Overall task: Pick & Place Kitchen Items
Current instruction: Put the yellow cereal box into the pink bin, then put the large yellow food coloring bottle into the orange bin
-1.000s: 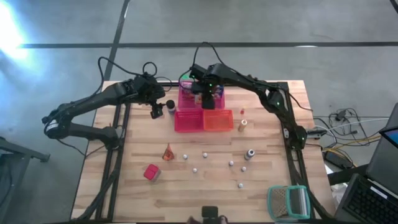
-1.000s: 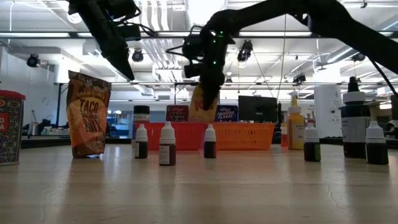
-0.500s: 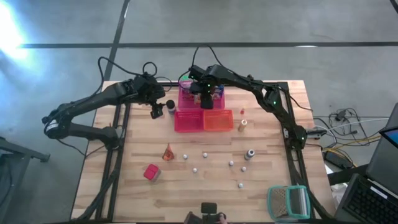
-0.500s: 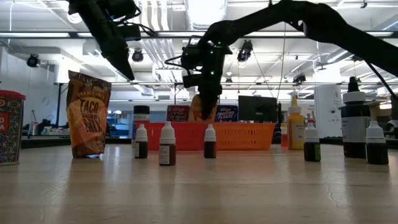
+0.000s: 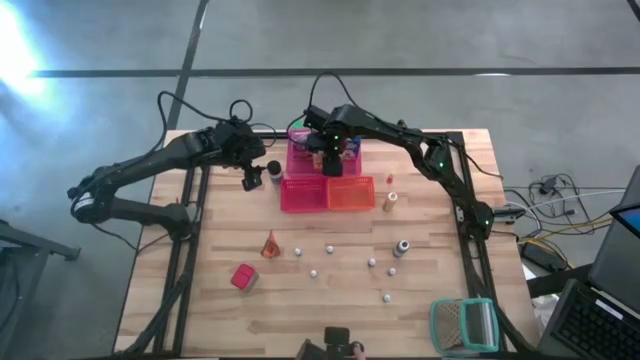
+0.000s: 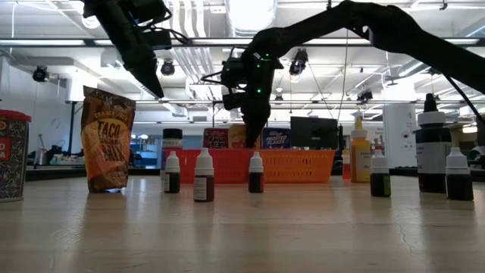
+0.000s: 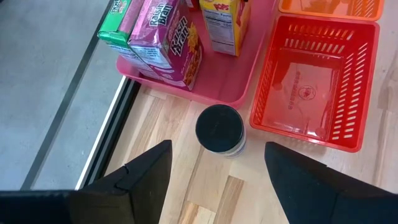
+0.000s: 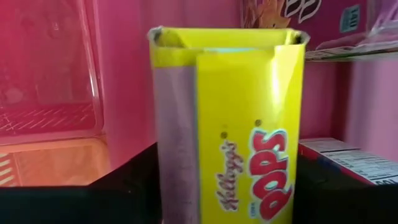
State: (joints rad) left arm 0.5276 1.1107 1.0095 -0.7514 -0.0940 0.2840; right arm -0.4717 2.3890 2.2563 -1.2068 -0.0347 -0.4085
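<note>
My right gripper (image 5: pixel 330 158) reaches down into the pink tray (image 5: pixel 300 160) at the table's far side, shut on a yellow Pops carton (image 8: pixel 227 124). Green (image 7: pixel 115 28) and pink (image 7: pixel 168 40) cartons lie in that tray. My left gripper (image 7: pixel 217 146) hangs open above a black-lidded jar (image 7: pixel 219 129), which stands on the wood beside the tray's left edge; its fingers stand apart from the jar. An orange taco bag (image 5: pixel 270 245), a red carton (image 5: pixel 243 277) and several small bottles (image 5: pixel 330 248) stand on the near half of the table. My right gripper pinches the yellow carton between its two fingers, one finger (image 8: pixel 124 186) against the carton's greyish side (image 8: pixel 171 174) and the other on the opposite side. It comes from above, pointing down. The carton's folded end (image 8: pixel 224 38) points away from the wrist, inside the pink tray.
A red basket (image 5: pixel 303 195) and an orange basket (image 5: pixel 351 194) sit just in front of the pink tray. Taller bottles (image 5: pixel 402 246) stand right of the baskets. A teal-framed mesh thing (image 5: pixel 463 325) lies at the near right corner. Bare wood spreads along the near edge.
My right gripper has come down into the pink tray with the yellow carton, which has sunk behind the baskets in the low view. It has also shifted slightly toward the table's left. The left arm has kept still.
</note>
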